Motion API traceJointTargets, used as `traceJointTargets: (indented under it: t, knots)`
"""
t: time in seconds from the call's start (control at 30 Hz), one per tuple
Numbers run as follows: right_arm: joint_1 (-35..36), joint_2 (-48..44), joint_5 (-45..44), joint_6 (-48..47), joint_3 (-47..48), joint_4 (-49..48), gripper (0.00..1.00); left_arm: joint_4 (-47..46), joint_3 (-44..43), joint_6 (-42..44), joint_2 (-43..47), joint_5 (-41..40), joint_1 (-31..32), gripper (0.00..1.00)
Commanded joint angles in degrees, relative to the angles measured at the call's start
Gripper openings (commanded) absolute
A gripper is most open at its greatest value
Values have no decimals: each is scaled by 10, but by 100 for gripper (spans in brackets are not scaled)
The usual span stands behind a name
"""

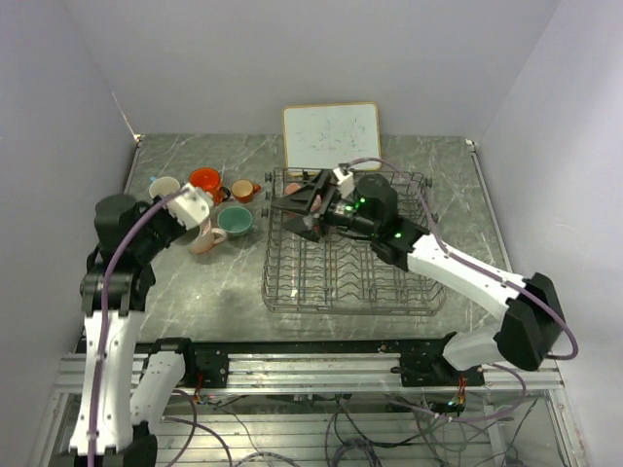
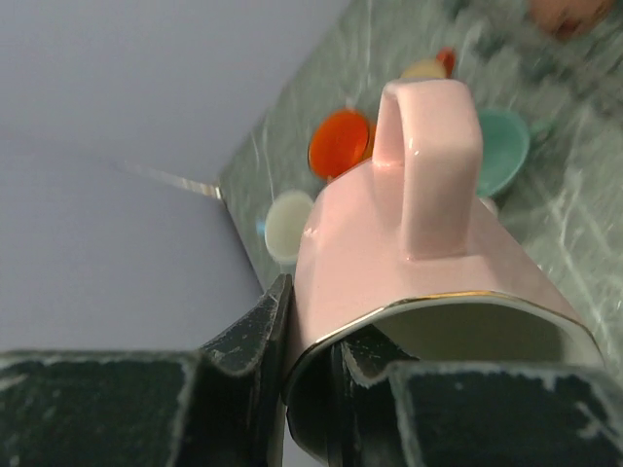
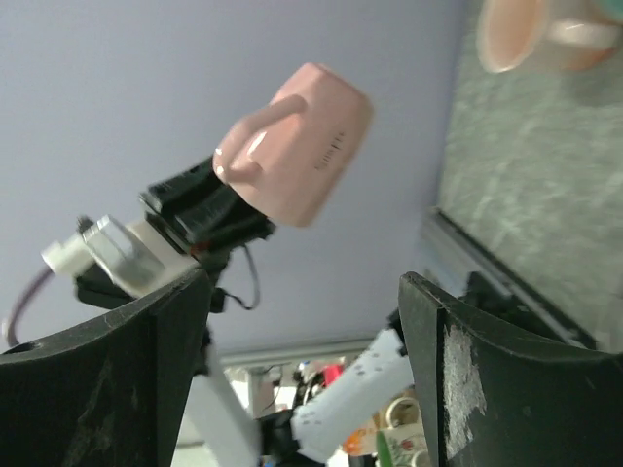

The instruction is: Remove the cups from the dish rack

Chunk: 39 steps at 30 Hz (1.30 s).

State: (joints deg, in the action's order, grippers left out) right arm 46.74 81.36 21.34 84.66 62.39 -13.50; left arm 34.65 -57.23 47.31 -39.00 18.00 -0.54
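Left of the large dark grey wire dish rack (image 1: 350, 277), above the grey marbled table (image 1: 224, 282), the left gripper (image 1: 201, 227) holds a glossy pale pink handled mug (image 2: 419, 253) by its rim. One finger (image 2: 255, 336) presses the outer wall and the other sits inside the mouth, so the jaws are narrow and clamped on the mug. The mug hangs tilted, handle outward, just near of the unloaded cups: a mint green mug (image 1: 235, 221), a large orange mug (image 1: 205, 179), a small orange mug (image 1: 243, 190) and a cream mug (image 1: 164, 185).

The right gripper (image 1: 284, 213) hovers over the rack's far left corner with its jaws wide and nothing between them.

The step in hand looks like carrying this mug to the table. Next, the left arm should bring the mug upright, lower it onto bare table near of the cream mug without knocking it, then let go. The right arm is free to reach for another cup; what looks like a pink one sits at the rack's far left corner, though I cannot tell clearly.
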Motion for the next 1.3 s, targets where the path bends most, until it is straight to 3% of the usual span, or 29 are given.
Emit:
traceJointTargets:
  t: [0.0, 0.2, 0.33, 0.5, 0.73, 1.0, 1.27]
  knots:
    - [-58, -62, 8, -73, -46, 94, 78, 90, -74, -26, -83, -155, 0, 7]
    - [-129, -111, 0, -150, -59, 189, 78, 191, -94, 3, -183, -223, -33, 7]
    - [-159, -123, 3, -184, -67, 225, 78, 191, -110, 30, -229, -186, -133, 7]
    - [-181, -127, 15, -201, -78, 232, 78, 196, -145, 39, -288, -141, -204, 7]
    - [-209, -122, -8, -243, -66, 265, 79, 147, -122, 12, -382, -138, -214, 7]
    - [-210, -101, -139, -319, -14, 359, 82, 120, -154, -54, -501, -96, -216, 7]
    - [-210, -73, -171, -338, -18, 356, 82, 101, -180, -62, -570, -84, -216, 7]
